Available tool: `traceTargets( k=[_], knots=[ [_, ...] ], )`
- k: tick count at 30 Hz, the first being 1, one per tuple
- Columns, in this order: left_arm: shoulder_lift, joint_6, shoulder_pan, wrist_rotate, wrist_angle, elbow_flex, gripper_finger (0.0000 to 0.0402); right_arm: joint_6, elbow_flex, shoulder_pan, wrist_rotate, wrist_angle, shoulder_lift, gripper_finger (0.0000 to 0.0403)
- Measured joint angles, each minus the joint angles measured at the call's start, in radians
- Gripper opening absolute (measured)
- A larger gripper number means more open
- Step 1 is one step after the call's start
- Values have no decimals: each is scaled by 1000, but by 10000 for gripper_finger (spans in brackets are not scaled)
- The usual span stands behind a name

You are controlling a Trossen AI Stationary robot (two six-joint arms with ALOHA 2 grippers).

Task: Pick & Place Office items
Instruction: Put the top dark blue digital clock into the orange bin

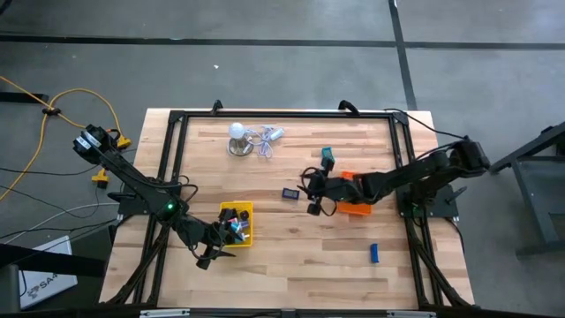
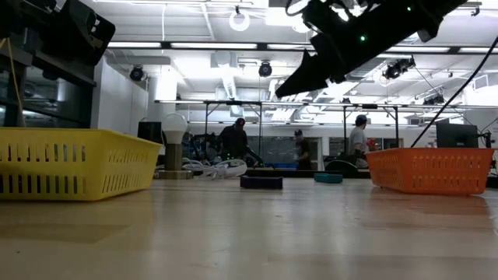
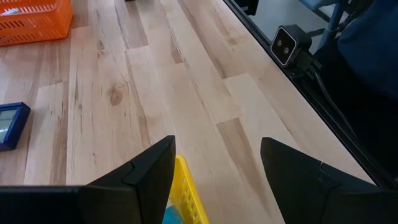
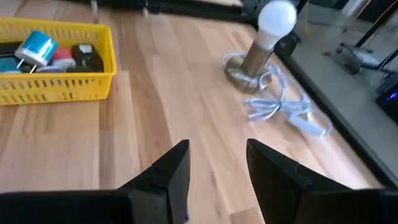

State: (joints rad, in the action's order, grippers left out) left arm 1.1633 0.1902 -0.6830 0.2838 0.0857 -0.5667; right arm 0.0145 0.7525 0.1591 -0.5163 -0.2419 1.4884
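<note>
Two trays, my left gripper (image 1: 214,257) spread beside yellow tray (image 1: 246,210), right gripper (image 1: 312,188) spread near orange tray (image 1: 358,209), three loose office items (image 1: 291,193).

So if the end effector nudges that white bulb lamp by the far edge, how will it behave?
The lamp looks top-heavy: a round bulb on a narrow stem over a small base, so a high push would probably tip it. Its cord lies in loose loops beside the base, so it is likely floppy and would drag or snag rather than slide cleanly.
</note>
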Motion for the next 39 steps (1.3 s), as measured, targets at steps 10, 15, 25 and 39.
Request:
traceTargets(
  k=[10, 15, 25, 39],
  knots=[
    [0, 0, 0, 0, 5, 0, 230, 122, 318, -3, 77, 455, 161, 144],
    [0, 0, 0, 0, 6, 0, 230, 175, 410, -55, 194, 582, 246, 144],
    [0, 0, 0, 0, 13, 0, 230, 196, 416, -150, 367, 584, 310, 144],
    [0, 0, 0, 0, 22, 0, 230, 116, 416, -132, 314, 582, 341, 144]
  ],
)
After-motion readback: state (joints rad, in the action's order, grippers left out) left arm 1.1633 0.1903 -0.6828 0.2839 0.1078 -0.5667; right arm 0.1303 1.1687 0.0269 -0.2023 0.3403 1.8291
